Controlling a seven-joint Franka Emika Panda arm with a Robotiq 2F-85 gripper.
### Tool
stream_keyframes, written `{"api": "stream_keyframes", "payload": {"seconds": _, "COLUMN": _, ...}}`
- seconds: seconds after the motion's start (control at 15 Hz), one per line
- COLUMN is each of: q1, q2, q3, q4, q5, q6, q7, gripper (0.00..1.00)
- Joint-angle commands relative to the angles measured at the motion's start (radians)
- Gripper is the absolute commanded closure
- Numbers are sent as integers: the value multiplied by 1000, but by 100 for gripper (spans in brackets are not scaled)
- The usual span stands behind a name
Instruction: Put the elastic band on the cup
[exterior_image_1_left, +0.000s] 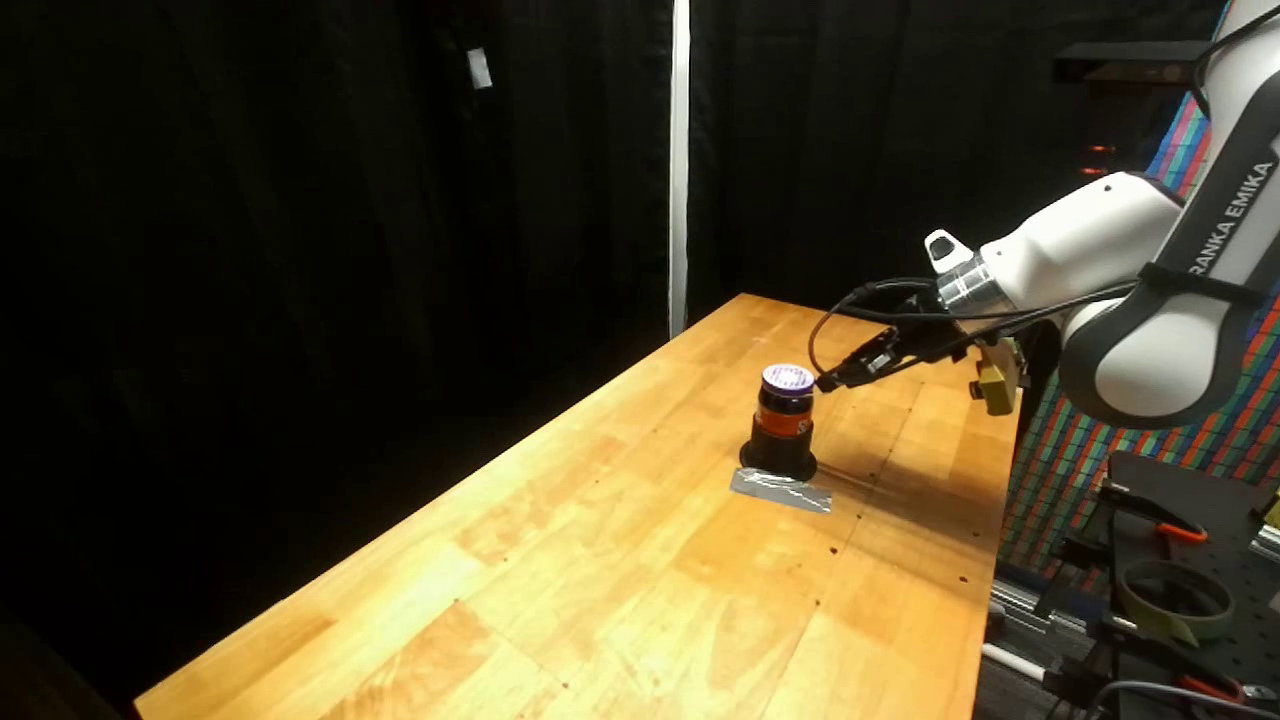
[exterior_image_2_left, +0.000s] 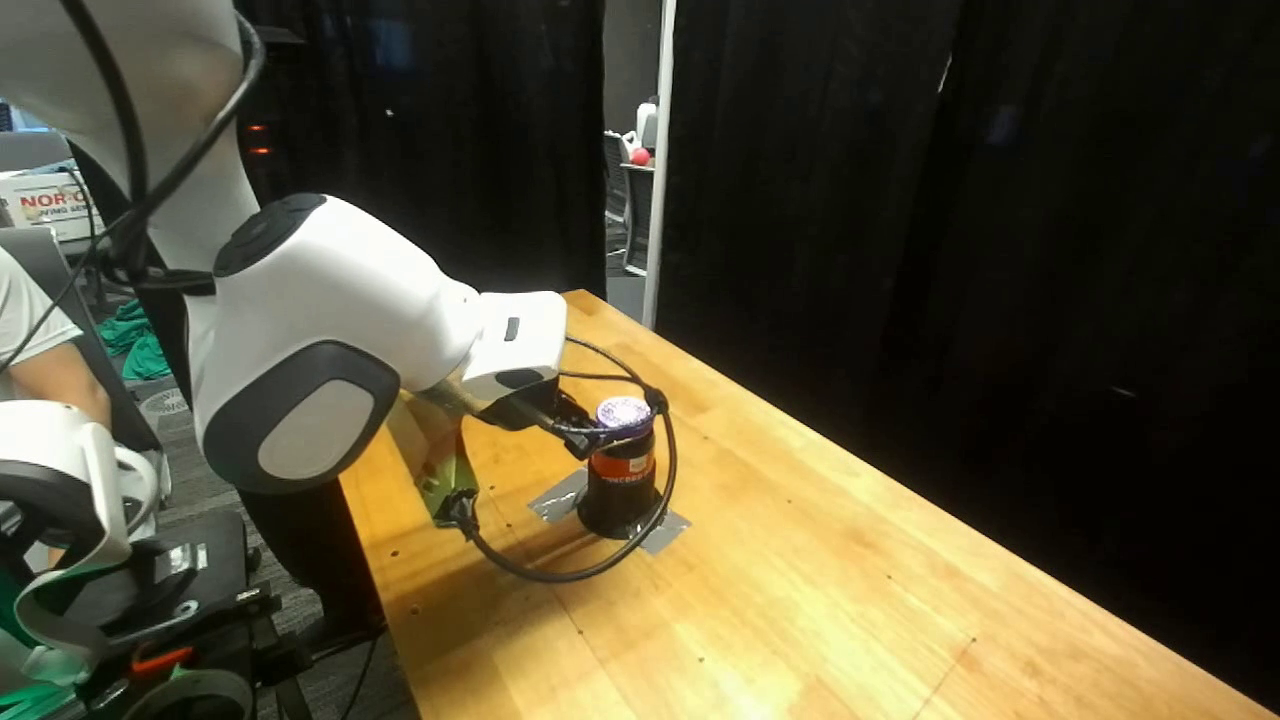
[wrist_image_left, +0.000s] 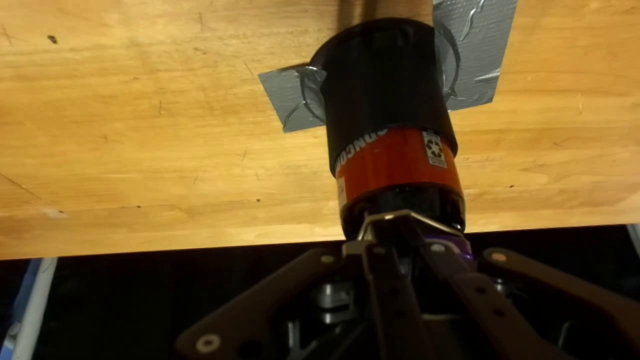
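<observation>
The cup (exterior_image_1_left: 785, 422) is a dark jar with an orange-red band of label and a purple-rimmed lid (exterior_image_1_left: 788, 378). It stands upright in a black base (wrist_image_left: 387, 85) on the table, and also shows in an exterior view (exterior_image_2_left: 622, 468) and the wrist view (wrist_image_left: 400, 155). The elastic band (wrist_image_left: 434, 223) is a thin pale line stretched from my fingertips toward the lid's side; its far part is hidden. My gripper (wrist_image_left: 397, 225) is closed, fingers together, with the band at its tips. It is tilted down beside the lid in both exterior views (exterior_image_1_left: 826, 383) (exterior_image_2_left: 588, 440).
Grey tape (exterior_image_1_left: 782, 490) fixes the base to the wooden table (exterior_image_1_left: 620, 560). A black cable (exterior_image_2_left: 545, 577) from the arm loops around the cup's front. Black curtains stand behind the table. A cart with a tape roll (exterior_image_1_left: 1178, 600) and a seated person (exterior_image_2_left: 50, 350) are beside the table.
</observation>
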Motion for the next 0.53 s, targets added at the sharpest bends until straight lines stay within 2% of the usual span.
{"api": "stream_keyframes", "payload": {"seconds": 0.0, "q1": -12, "q2": 13, "q3": 1, "q4": -1, "q5": -29, "q6": 82, "q7": 18, "gripper": 89}}
{"api": "stream_keyframes", "payload": {"seconds": 0.47, "q1": -47, "q2": -4, "q3": -2, "q4": -1, "q5": -70, "q6": 95, "q7": 49, "gripper": 89}}
